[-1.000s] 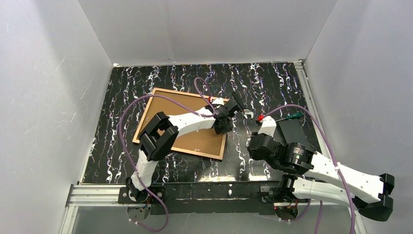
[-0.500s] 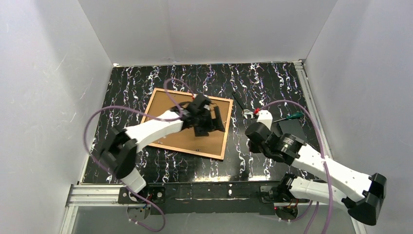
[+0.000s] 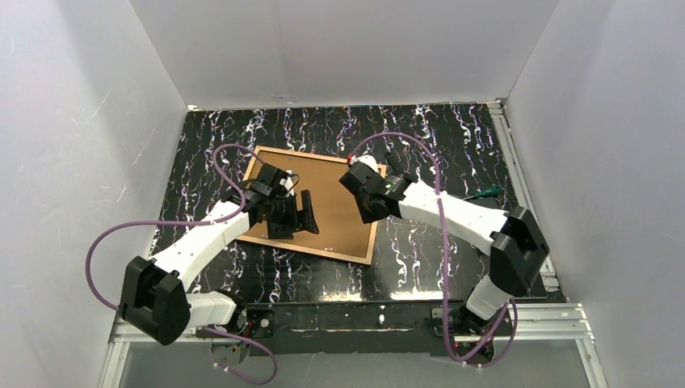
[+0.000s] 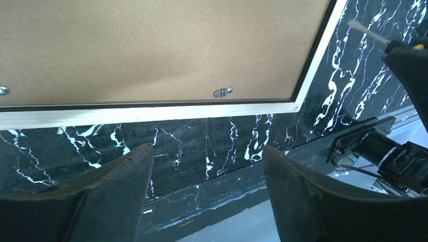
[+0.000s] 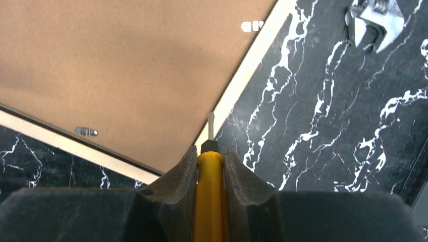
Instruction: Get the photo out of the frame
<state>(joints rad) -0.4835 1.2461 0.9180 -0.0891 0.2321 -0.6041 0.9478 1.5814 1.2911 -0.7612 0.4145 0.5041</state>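
The frame (image 3: 323, 158) lies face down on the black marbled table, its pale rim (image 4: 151, 113) around the photo's brown fibreboard back (image 3: 339, 226); the printed side is hidden. Small metal clips (image 4: 222, 92) sit on the board by the rim. My left gripper (image 3: 301, 214) hovers over the board's left-middle, open and empty, with its fingertips (image 4: 144, 151) past the frame's near edge in the left wrist view. My right gripper (image 3: 370, 204) is shut on a yellow-handled screwdriver (image 5: 209, 196). Its flat tip (image 5: 211, 123) rests at the frame's right rim (image 5: 247, 70), near the near-right corner.
A silver adjustable wrench (image 5: 373, 22) lies on the table right of the frame. A green-handled screwdriver (image 3: 485, 192) lies further right. White walls close in the table on three sides. The arm bases and a metal rail (image 3: 355, 317) run along the near edge.
My left gripper opened and drew back from the frame's right edge to its left-middle. My right arm swung in from the table's right side, carrying the screwdriver to the frame's right rim.
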